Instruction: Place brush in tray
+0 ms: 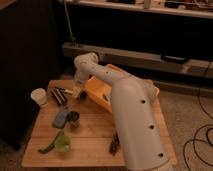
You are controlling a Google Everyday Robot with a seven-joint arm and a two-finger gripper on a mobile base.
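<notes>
The orange-yellow tray stands at the back of the wooden table, and my arm hides much of it. My gripper hangs down from the wrist at the tray's left end, low over the table. A thin pale streak that looks like the brush handle lies just left of the gripper, by the dark striped block. I cannot tell whether the gripper touches it.
A white cup stands at the table's left edge. A blue-grey oblong item and a small dark cup sit mid-left. A green item lies front left, a dark brown item front centre.
</notes>
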